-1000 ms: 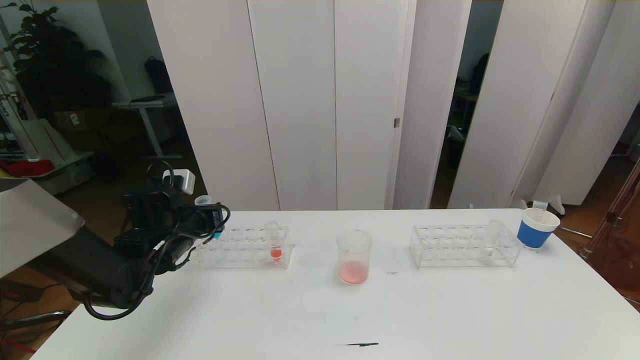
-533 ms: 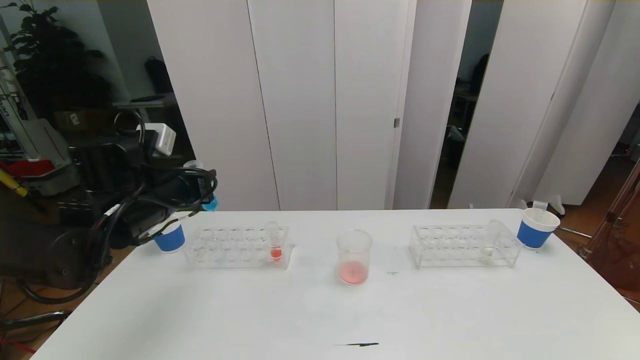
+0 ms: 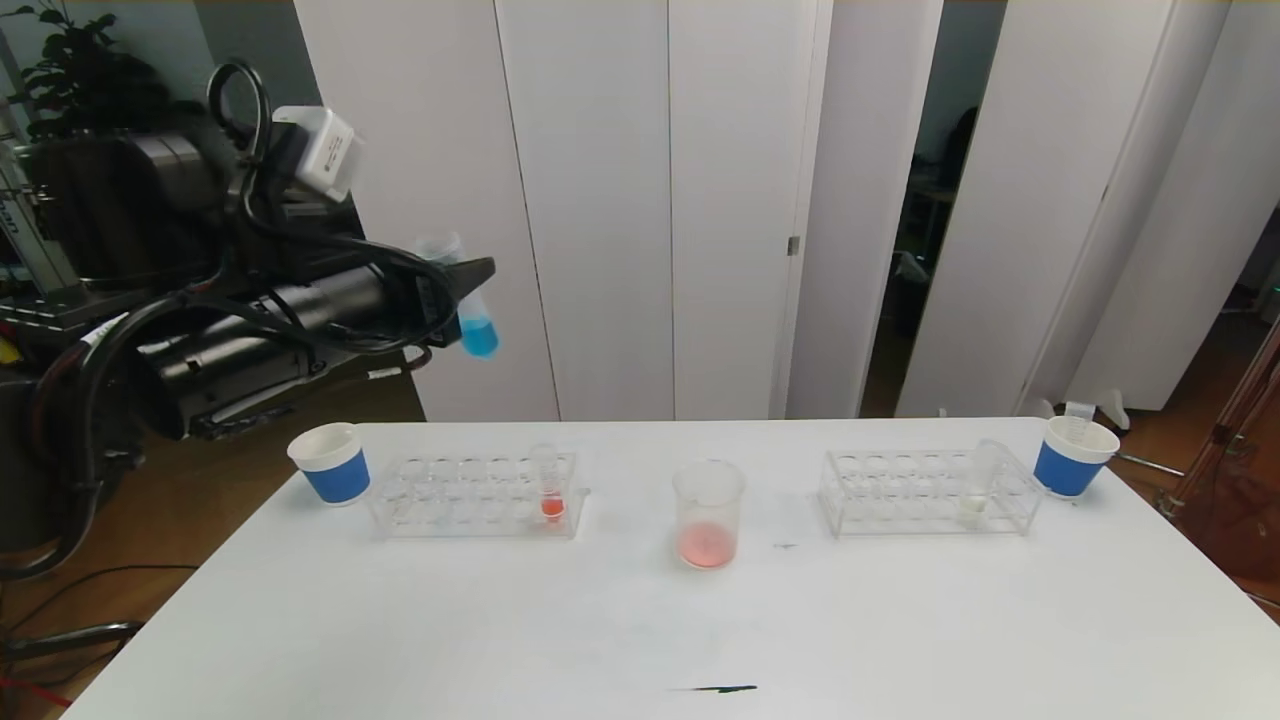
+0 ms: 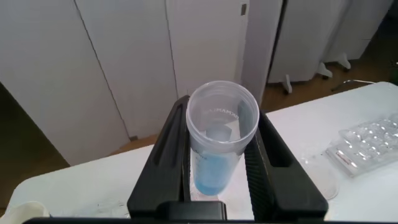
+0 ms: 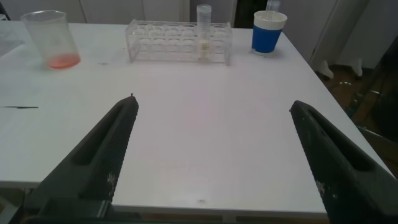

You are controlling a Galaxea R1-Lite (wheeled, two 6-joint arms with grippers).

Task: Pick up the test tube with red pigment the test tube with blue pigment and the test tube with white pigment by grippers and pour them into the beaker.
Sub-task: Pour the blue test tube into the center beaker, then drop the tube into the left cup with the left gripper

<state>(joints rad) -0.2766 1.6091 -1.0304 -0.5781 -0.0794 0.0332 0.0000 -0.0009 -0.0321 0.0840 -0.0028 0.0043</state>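
Observation:
My left gripper (image 3: 462, 288) is shut on the test tube with blue pigment (image 3: 470, 312) and holds it high above the table's left side, tilted; the tube also shows between the black fingers in the left wrist view (image 4: 217, 143). The beaker (image 3: 708, 514) stands at the table's middle with red liquid in its bottom. A tube with red pigment (image 3: 548, 486) stands in the left rack (image 3: 470, 495). The test tube with white pigment (image 3: 978, 486) stands in the right rack (image 3: 925, 490), also in the right wrist view (image 5: 203, 32). My right gripper (image 5: 211, 109) is open, low over the table's near right edge.
A white paper cup with a blue sleeve (image 3: 330, 463) stands left of the left rack. Another such cup (image 3: 1072, 455) stands right of the right rack with an empty tube in it. A small dark mark (image 3: 722, 689) lies near the table's front edge.
My left arm has risen from beside the left rack to high above the table, carrying the blue tube up and to the right. The left paper cup has come into view.

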